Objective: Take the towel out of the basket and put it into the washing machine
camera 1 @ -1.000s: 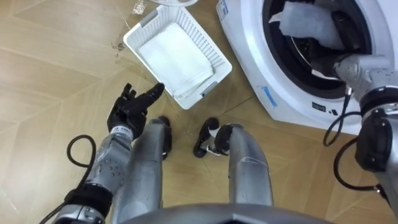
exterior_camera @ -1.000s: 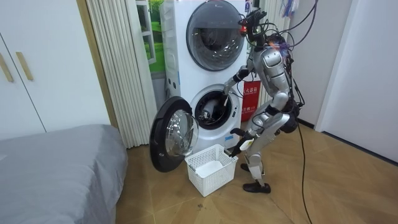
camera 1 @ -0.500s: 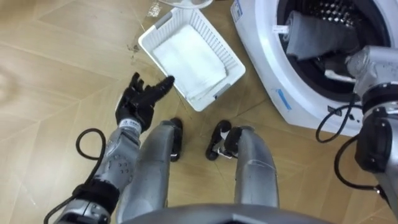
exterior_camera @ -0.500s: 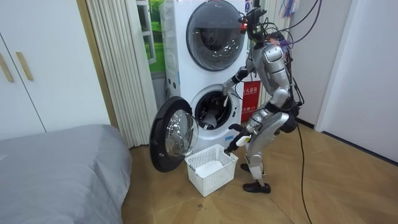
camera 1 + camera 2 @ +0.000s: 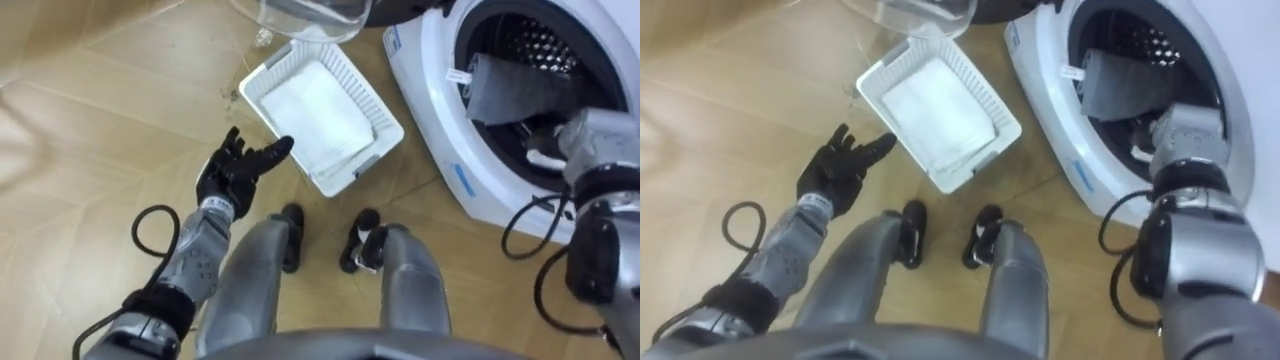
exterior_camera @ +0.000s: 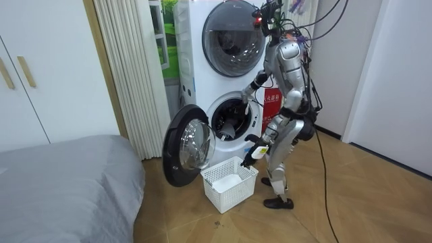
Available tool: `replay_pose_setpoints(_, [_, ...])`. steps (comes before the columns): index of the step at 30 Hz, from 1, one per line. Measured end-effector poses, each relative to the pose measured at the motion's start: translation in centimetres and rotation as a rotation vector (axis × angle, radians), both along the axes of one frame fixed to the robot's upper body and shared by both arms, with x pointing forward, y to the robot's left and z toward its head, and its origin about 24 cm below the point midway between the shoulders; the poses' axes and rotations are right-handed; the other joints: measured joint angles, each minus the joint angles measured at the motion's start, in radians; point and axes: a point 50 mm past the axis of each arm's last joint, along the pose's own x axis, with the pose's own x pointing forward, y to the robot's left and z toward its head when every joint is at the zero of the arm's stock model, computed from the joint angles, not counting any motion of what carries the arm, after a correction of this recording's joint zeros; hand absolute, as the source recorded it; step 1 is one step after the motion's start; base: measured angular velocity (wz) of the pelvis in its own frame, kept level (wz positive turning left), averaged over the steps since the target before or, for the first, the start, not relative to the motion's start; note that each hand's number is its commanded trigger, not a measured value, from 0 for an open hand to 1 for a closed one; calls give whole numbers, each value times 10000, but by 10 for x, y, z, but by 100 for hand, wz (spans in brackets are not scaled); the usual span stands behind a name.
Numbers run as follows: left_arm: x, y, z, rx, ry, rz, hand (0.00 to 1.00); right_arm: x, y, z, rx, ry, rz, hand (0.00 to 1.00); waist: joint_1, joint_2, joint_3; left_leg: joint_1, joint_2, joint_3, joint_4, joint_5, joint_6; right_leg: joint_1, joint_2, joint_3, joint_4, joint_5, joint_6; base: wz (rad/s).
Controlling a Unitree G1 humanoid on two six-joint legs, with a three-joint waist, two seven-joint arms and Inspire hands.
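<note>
The left hand (image 5: 238, 172) is held open and empty, fingers spread; just beyond it, a folded white towel (image 5: 325, 108) is laid in the laundry basket (image 5: 372, 90); farther right, a grey towel (image 5: 512, 88) is draped inside the washing machine (image 5: 440, 100), where the right arm (image 5: 600, 140) is reached in; its hand's state cannot be told.

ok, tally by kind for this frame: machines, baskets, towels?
Machines: 2, lower machine and upper machine stacked on it.
Baskets: 1, white basket.
Towels: 2, white towel in the basket, grey towel inside the lower machine.
Total: 5.
</note>
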Motion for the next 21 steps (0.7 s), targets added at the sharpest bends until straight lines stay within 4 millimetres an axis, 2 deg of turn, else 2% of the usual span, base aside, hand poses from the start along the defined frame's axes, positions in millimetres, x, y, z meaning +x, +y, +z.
replay_pose_setpoints(1, [-4,2,-2,185,108,-62,0,-5,1,-5,-200,212,124,0,-1,45,-6,136,33,-5,-129,9,-15,158,77,2,-203,60,13,-16])
replay_pose_setpoints(4, [-22,16,-14,1752,740,-936,0,-36,11,-35,-1864,1441,2026,0,70,244,-60,840,160,-37,-871,115,-98,977,410,1,-1290,381,44,-12])
replay_pose_setpoints(6, [-40,23,-24,2733,1440,-1537,0,-64,14,-55,-3059,2601,3586,0,86,413,-165,1368,167,-89,-1212,137,-125,1546,498,-107,-1785,442,66,2])
replay_pose_setpoints(7, [-54,28,-30,3389,1892,-1898,0,-84,15,-66,-3871,3529,4791,0,123,540,-261,1681,168,-78,-1431,139,-130,1845,511,-207,-1975,443,70,0])
replay_pose_setpoints(8, [-65,33,-34,3953,2247,-2164,0,-105,15,-77,-4634,4512,6075,0,166,629,-311,1966,166,-38,-1593,163,-170,2063,511,-215,-2045,440,75,0])
replay_pose_setpoints(9, [-71,36,-36,4237,2434,-2290,0,-114,16,-82,-4947,5004,6788,0,168,661,-332,2120,162,-37,-1705,178,-195,2190,522,-196,-2121,439,77,-8])
replay_pose_setpoints(10, [-81,43,-40,4747,2863,-2499,0,-133,19,-92,-5341,5821,8032,0,208,705,-362,2445,162,-23,-1946,207,-243,2452,554,-151,-2275,439,77,-14])
replay_pose_setpoints(11, [-90,49,-43,5197,3256,-2583,0,-146,23,-98,-5633,6412,9169,0,235,732,-414,2764,185,12,-2227,214,-253,2736,649,-54,-2545,441,78,-16])
replay_pose_setpoints(12, [-94,53,-44,5417,3412,-2618,0,-153,24,-101,-5816,6694,9749,0,241,731,-419,2904,186,18,-2330,220,-263,2878,679,-11,-2698,442,80,-19])
replay_pose_setpoints(14, [-108,64,-47,5958,4031,-2620,0,-171,32,-109,-6491,7358,12091,0,260,729,-437,3444,215,45,-2708,264,-337,3353,809,119,-3125,472,118,-24])
replay_pose_setpoints(17, [-119,73,-48,6854,4384,-2957,0,-181,41,-113,-7159,7595,14246,0,237,725,-455,4215,294,79,-3193,330,-446,4098,1000,251,-3692,572,89,-18])
replay_pose_setpoints(21, [-120,73,-48,7170,4426,-2951,0,-184,52,-117,-7294,7433,15465,0,156,696,-488,4930,365,80,-3582,401,-565,4879,1166,237,-4219,624,45,2])
